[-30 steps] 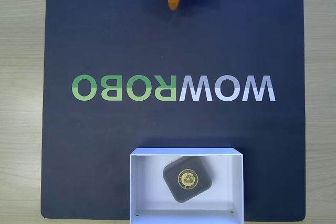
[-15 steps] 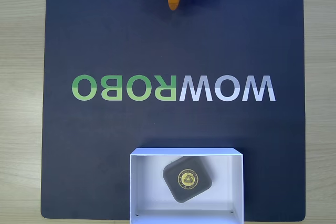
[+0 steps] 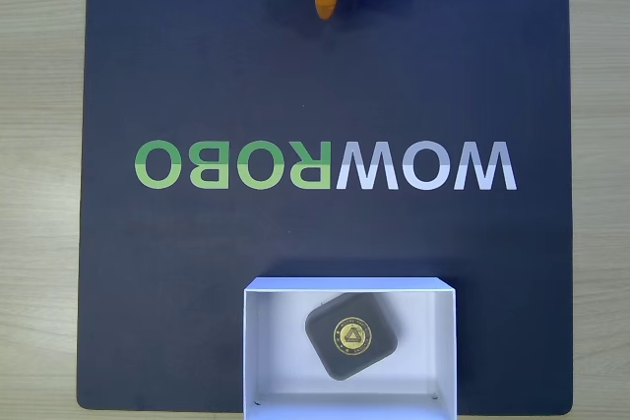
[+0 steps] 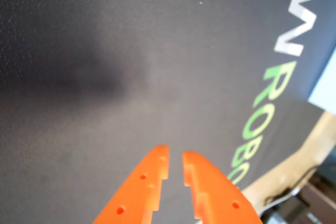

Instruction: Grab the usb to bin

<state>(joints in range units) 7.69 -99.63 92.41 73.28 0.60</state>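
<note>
In the fixed view the usb (image 3: 351,336), a dark grey rounded-square case with a round yellow emblem, lies flat inside the bin (image 3: 349,284). The bin is a shallow white open box at the mat's bottom edge. My orange gripper (image 3: 325,9) sits far from it at the top edge of that view, pointing down toward the mat. Seen from the wrist, the gripper (image 4: 175,154) hovers over bare mat. Its two orange fingers (image 4: 149,174) are nearly together with only a thin slit between them, and nothing is held. A pale corner of the bin (image 4: 326,90) shows at the right edge.
A dark navy mat (image 3: 197,66) printed with the green and white WOWROBO lettering (image 3: 325,165) covers most of the light wooden table (image 3: 39,184). Wood shows along both sides. A dark object with cables (image 4: 299,203) lies beyond the mat's edge in the wrist view.
</note>
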